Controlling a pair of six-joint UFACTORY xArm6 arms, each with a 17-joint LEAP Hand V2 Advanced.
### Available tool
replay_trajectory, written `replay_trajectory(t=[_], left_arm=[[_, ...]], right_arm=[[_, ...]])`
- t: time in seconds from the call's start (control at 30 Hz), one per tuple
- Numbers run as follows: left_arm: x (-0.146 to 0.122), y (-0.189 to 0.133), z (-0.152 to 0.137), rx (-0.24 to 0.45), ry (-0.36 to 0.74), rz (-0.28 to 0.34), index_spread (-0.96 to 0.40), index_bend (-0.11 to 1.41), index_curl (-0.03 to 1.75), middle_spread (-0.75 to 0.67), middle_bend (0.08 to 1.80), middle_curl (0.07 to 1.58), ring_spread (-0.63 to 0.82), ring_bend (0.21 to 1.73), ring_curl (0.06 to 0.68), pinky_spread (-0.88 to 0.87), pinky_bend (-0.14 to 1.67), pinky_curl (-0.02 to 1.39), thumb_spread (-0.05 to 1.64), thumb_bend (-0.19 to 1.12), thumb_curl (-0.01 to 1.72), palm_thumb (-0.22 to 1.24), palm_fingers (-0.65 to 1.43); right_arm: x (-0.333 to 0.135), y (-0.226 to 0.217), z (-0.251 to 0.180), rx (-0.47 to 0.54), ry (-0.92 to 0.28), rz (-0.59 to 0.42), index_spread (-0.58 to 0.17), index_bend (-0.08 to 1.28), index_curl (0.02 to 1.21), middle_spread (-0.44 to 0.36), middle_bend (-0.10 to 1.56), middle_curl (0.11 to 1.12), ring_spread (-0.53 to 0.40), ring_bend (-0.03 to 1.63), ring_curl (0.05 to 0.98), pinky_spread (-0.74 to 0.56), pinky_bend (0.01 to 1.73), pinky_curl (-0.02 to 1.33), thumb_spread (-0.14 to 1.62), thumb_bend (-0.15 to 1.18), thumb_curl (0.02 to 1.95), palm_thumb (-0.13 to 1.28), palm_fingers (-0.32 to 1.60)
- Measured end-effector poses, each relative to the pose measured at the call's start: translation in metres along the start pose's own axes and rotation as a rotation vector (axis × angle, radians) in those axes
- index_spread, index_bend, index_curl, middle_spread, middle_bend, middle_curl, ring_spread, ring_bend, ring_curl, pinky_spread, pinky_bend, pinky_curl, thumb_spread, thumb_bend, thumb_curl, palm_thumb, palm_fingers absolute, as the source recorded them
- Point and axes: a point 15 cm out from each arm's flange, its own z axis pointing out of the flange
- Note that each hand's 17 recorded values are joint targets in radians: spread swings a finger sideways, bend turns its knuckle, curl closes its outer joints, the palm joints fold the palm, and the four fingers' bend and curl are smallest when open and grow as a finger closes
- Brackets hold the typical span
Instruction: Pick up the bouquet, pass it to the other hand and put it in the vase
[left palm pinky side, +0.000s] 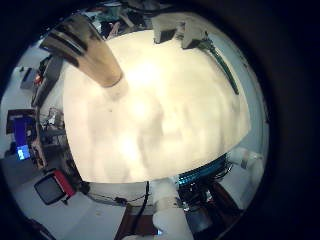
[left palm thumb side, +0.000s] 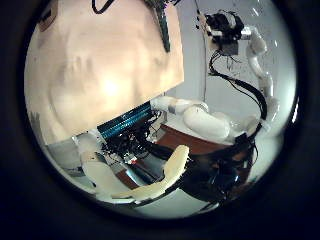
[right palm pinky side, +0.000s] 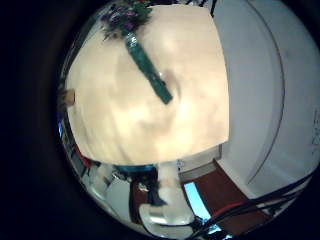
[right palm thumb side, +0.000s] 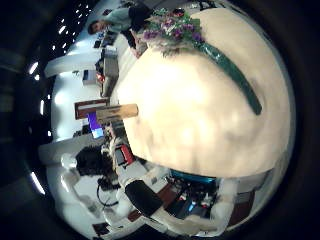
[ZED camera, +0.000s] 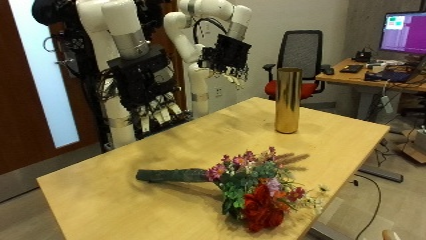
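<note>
Bouquet (ZED camera: 240, 185) blooms are judged fragile; its wrapped stem (ZED camera: 171, 176) should be grasped; both hands (ZED camera: 149, 95) (ZED camera: 228, 57) hang relaxed, empty

Pale matt wooden table (ZED camera: 160, 150), glossy gold metallic vase (ZED camera: 288, 100), bouquet (ZED camera: 226, 183) stems in dark green, slightly shiny wrap
</note>
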Motion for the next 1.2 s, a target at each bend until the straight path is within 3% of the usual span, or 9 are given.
replay_trajectory(t=[0.23,0.43,1.2], left_arm=[[0.005,-0.003,0.004,-0.001,0.005,0.005,0.32,0.16,0.29,0.53,0.20,0.32,0.63,0.49,0.219,0.57,0.20,0.32,0.82,-0.04,0.32,0.17,0.02],[0.008,-0.005,0.006,-0.003,0.017,0.011,0.33,0.16,0.29,0.53,0.20,0.32,0.62,0.48,0.216,0.57,0.20,0.31,0.82,-0.03,0.31,0.18,0.02],[0.008,-0.005,0.008,0.001,0.022,0.003,0.33,0.16,0.28,0.54,0.21,0.32,0.64,0.49,0.215,0.57,0.20,0.31,0.82,-0.03,0.31,0.18,0.02]], right_arm=[[0.007,-0.059,0.028,0.129,-0.017,0.073,-0.081,0.15,0.24,0.250,0.19,0.31,0.236,0.36,0.271,0.35,0.40,0.33,1.09,-0.02,0.29,0.26,-0.01],[0.031,-0.044,0.092,0.088,-0.011,0.139,-0.077,0.14,0.24,0.263,0.20,0.31,0.251,0.36,0.269,0.34,0.40,0.33,1.10,-0.02,0.28,0.27,-0.01],[0.047,-0.052,0.125,0.116,-0.017,0.178,-0.054,0.15,0.24,0.269,0.20,0.32,0.266,0.38,0.262,0.36,0.40,0.32,1.09,-0.02,0.29,0.34,0.00]])
